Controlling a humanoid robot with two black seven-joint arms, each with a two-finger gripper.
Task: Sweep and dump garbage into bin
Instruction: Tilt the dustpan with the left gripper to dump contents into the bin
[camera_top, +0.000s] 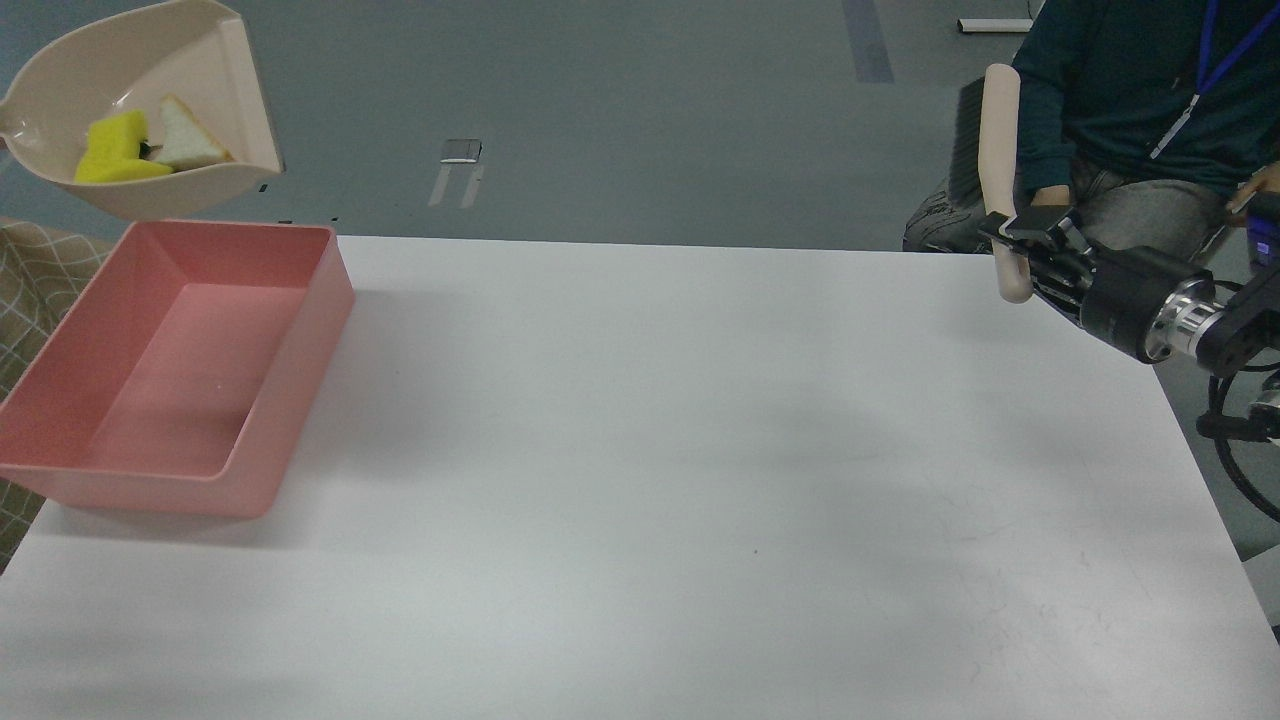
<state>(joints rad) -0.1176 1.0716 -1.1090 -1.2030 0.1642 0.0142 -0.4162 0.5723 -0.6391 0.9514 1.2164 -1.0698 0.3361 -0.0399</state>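
The beige dustpan (200, 60) hangs in the air above the far left end of the salmon-pink bin (318, 300). In it lie the garbage pieces: a yellow sponge scrap (110, 155) with a dark layer and a pale beige wedge-shaped piece (187, 147). The dustpan's handle runs off the left edge, so my left gripper is out of view. The bin stands empty on the table's left side. My right gripper (1022, 238) is shut on the beige handle of the hand brush (999, 130), held upright at the table's far right edge.
The white table (660, 450) spreads between the bin and my right arm. A seated person in a dark top (1120, 80) is just behind the brush at the far right. Grey floor lies beyond the table.
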